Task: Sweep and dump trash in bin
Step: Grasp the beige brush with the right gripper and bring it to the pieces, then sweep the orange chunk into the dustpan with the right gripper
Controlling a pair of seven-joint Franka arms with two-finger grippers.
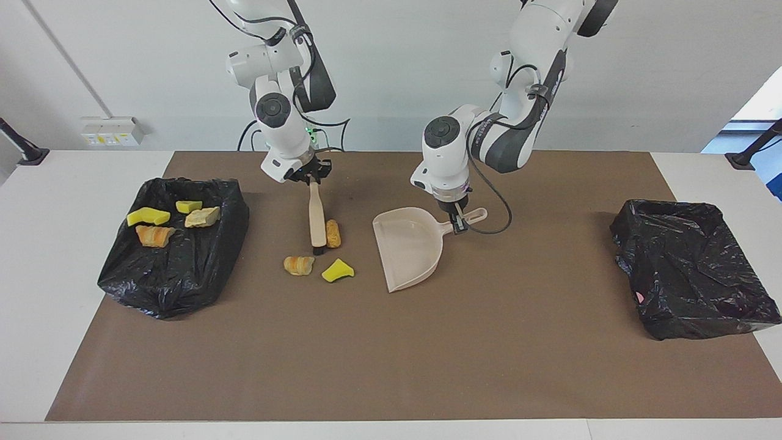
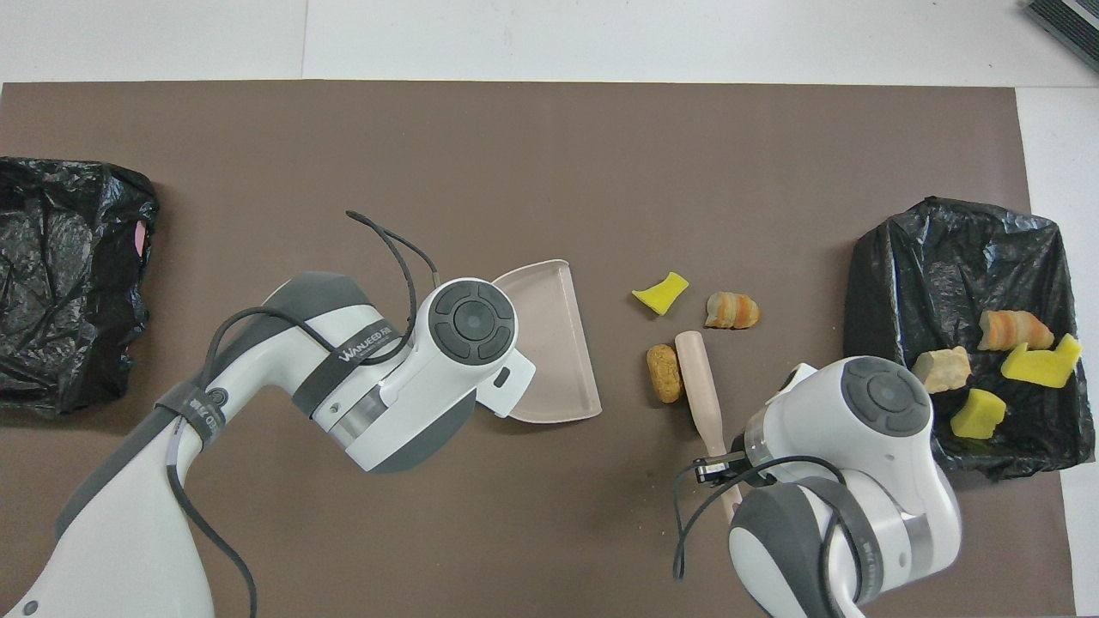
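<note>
A: How far along is the sweeping?
B: Four bits of trash (image 1: 168, 221) already lie in the bin (image 1: 183, 281) at the right arm's end; three wait on the bench (image 1: 427, 354) beside the brush (image 1: 316, 219).
A: And the pincers?
B: The right pincer (image 1: 313, 177) is clamped on the brush, the left pincer (image 1: 459, 219) on the dustpan (image 1: 408, 247); nothing is in the pan yet

Left arm (image 2: 361, 360) strap: white lettering, not clearly legible; nothing else readable
</note>
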